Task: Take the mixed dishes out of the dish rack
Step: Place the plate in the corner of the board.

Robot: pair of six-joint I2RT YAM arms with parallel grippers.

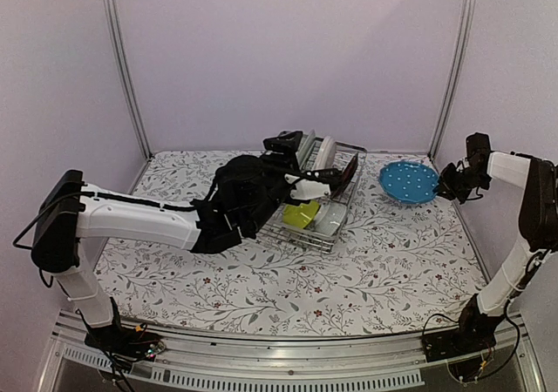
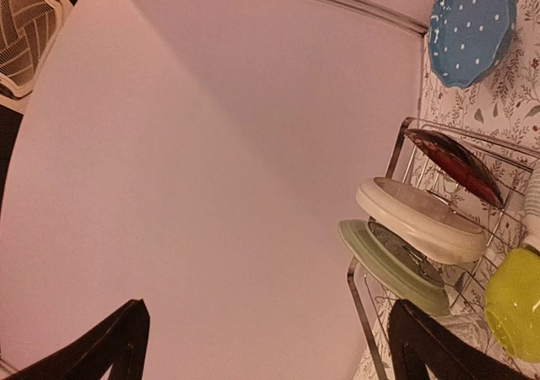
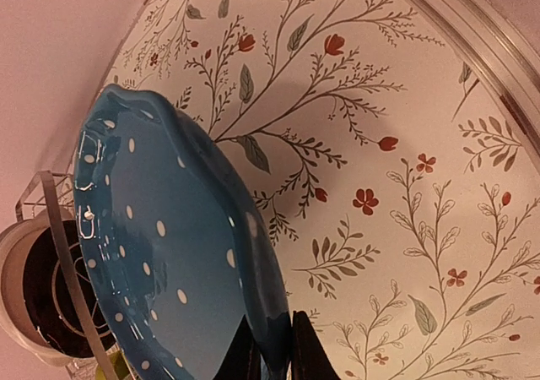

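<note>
Top view: my right pincer [image 1: 445, 186] is clamped on the blue plate [image 1: 408, 181] by its rim, ahead of it, rackward, over the table [image 1: 261, 287]. Left pincer [image 1: 326, 183] gapes above the rack [image 1: 324, 232].
Left wrist: green plate [image 2: 388, 262], white plate [image 2: 422, 219] and red plate [image 2: 460, 165] stand racked right of its fingers [image 2: 422, 346].
Right wrist: rim pinched, plate tilted.
Step, I judge: set-down. Next needs lowering flat, then release.

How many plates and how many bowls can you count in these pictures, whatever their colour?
Plates: 4 (blue plate, dark red plate, white plate, pale green plate)
Bowls: 2 (yellow-green bowl, pale bowl)
Total: 6
</note>
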